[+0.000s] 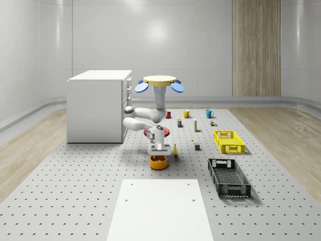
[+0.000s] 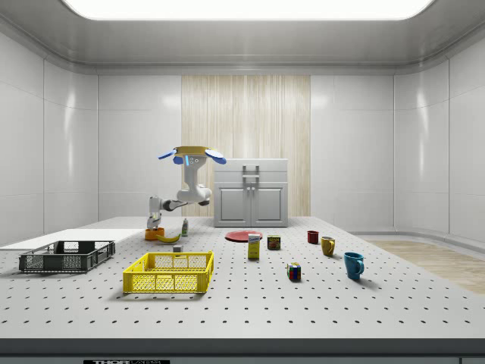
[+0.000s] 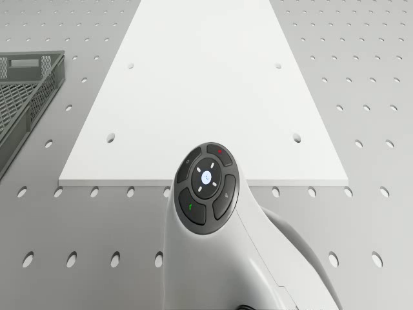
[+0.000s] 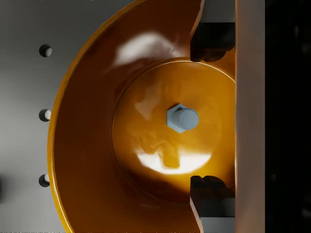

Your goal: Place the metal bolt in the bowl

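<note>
- The metal bolt lies on the floor of the orange bowl, head and shaft end-on to the wrist camera, near the bowl's centre.
- The gripper hangs directly over the bowl with its two dark fingertips spread wide apart, one on each side of the bolt and clear of it, holding nothing.
- In the whole-scene view the drone hovers above the perforated table, its arm folded down so the gripper sits just over the bowl.
- A banana lies just beside the bowl, at about 2 o'clock from it in the whole-scene view; a red plate sits behind the arm.
- A black crate lies at about 4 o'clock from the bowl, and a yellow crate at about 2 o'clock, both well apart from it.
- A white cabinet stands at about 10 o'clock, and a white panel lies on the table at 6 o'clock.
- Mugs stand along the far part of the table.
</note>
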You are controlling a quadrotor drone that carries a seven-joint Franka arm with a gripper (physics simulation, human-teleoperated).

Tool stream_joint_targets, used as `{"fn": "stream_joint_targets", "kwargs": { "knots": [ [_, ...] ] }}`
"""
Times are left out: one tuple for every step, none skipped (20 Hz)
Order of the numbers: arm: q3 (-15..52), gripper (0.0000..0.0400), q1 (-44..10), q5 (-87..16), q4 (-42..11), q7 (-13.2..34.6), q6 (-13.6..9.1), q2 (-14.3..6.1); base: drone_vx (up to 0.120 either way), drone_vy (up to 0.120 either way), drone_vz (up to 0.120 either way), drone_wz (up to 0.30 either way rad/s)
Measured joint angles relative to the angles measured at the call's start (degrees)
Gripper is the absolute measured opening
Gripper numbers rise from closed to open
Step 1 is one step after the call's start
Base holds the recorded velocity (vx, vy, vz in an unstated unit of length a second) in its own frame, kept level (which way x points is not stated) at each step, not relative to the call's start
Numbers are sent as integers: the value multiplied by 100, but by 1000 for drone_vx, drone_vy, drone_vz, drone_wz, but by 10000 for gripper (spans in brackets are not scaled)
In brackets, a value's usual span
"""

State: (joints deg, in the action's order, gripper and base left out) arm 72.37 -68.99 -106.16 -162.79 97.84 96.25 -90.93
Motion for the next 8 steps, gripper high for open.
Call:
{"fn": "stream_joint_targets", "kwargs": {
  "knots": [
    [45, 359, 11, 38, -13, -6, -23, 4, 0, 0, 0, 0],
    [102, 368, 24, 85, -29, -12, -50, 9, 0, 0, 0, 0],
    [169, 375, 38, 142, -47, -18, -80, 13, 0, 0, 0, 0],
    [239, 380, 52, 203, -65, -23, -110, 18, 0, 0, 0, 0],
    [299, 385, 64, 256, -79, -27, -136, 22, 0, 0, 0, 0],
    [351, 388, 74, 302, -91, -30, -158, 26, 0, 0, 0, 0],
    [395, 391, 81, 340, -101, -33, -177, 29, 0, 0, 0, 0],
    [407, 391, 84, 351, -104, -33, -182, 30, 0, 0, 0, 0]
  ]
}}
